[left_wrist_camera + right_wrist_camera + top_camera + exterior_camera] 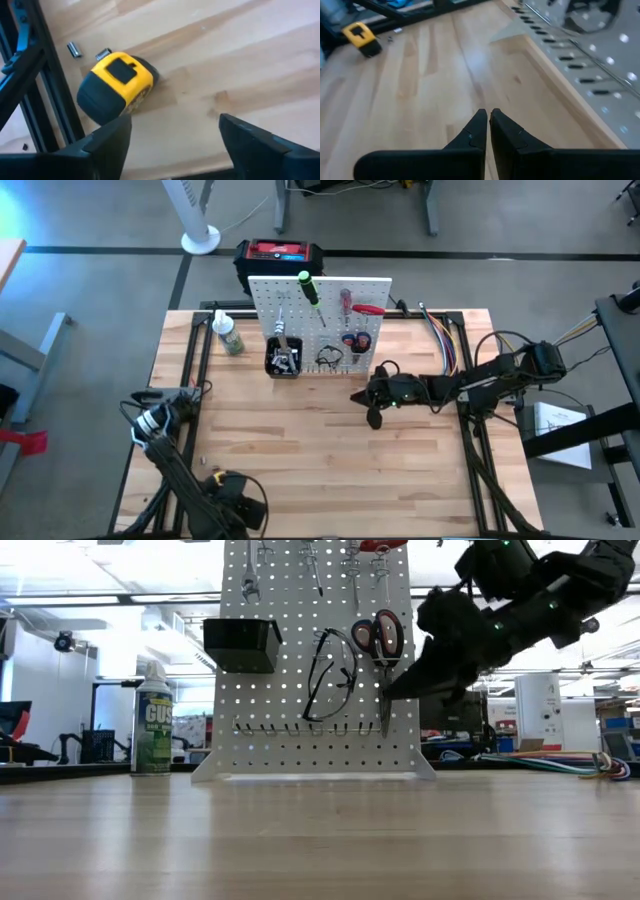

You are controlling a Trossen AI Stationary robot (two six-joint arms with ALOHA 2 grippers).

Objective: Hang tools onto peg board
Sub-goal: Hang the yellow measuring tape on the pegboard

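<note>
Peg board (pixel 318 320) upright at table's far edge, mostly loaded: green screwdriver (pixel 309 288), red-handled tools, pliers (pixel 380 640), glasses (pixel 330 675), wrench (pixel 250 585) all hanging, black bin (pixel 240 644) on front. Only leftover I can spot: yellow tape measure (pixel 117 85), lying near table's (pixel 330 450) front-left corner, plus couple of tiny metal bits (pixel 74 49) beside it. Left gripper (pixel 172 135) hovers just above it, fingers spread wide, nothing held. Right gripper (pixel 488 122) pinched closed, empty, near board's right side. Bin contents hard to make out; board top cut off in low view.

Smooth pale wood table (pixel 330 450). Glossy yellow and matt black plastic tape measure (pixel 116 85). White perforated peg board (pixel 300 700), seemingly metal.
</note>
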